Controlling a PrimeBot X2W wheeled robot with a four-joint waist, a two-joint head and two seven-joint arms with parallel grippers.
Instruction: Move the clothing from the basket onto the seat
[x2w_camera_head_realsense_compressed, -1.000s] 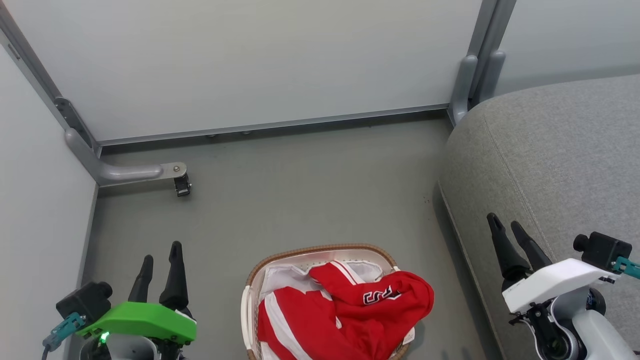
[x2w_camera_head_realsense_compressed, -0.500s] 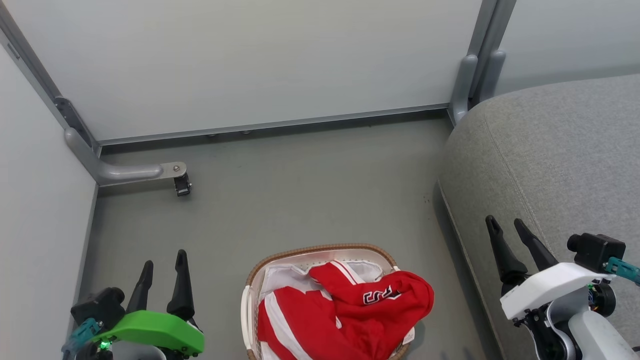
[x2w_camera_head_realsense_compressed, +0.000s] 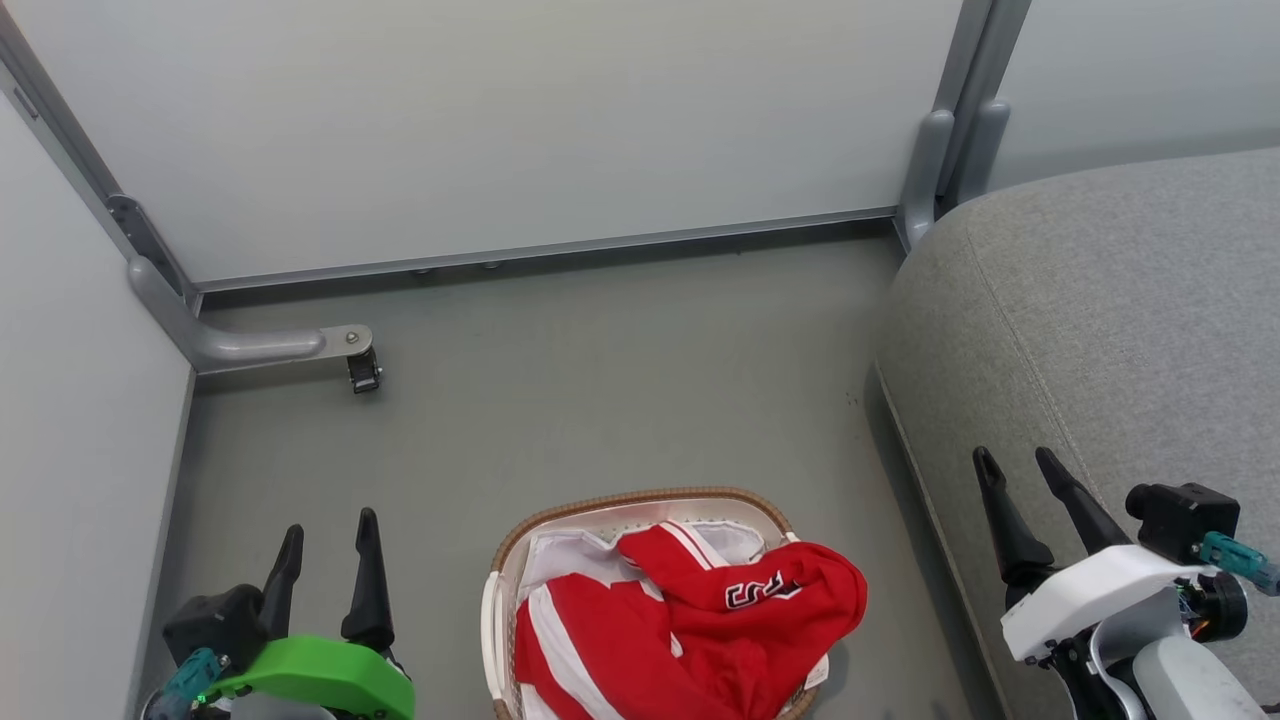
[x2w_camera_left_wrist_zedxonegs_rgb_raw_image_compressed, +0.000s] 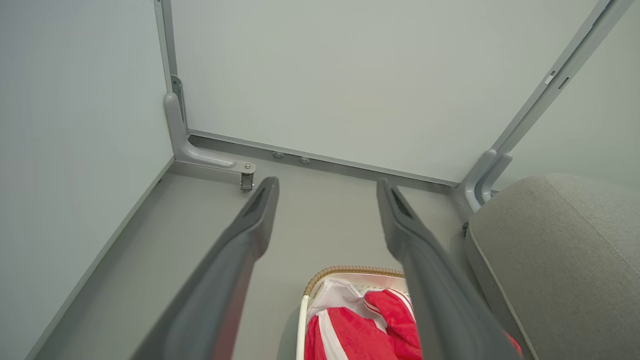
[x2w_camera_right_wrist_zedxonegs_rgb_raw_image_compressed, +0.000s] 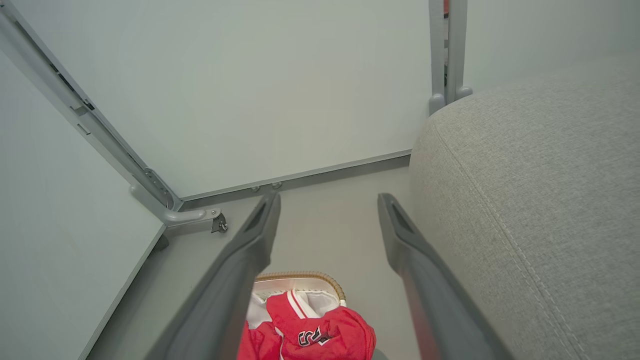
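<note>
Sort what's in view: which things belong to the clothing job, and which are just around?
Job: clothing, basket, seat, left end effector, right end effector; both are open and empty.
Just around: grey floor, wall panel, metal bracket, corner post.

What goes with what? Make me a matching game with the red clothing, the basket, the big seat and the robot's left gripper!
Things:
1. clothing
2. basket
3. seat
4. left gripper

Descriptions:
A. stands on the floor, with a brown woven rim
B. open, holding nothing
C. red with white stripes, heaped in the basket
D. grey, to the right of the basket

Pairs: 1-C, 2-A, 3-D, 4-B
</note>
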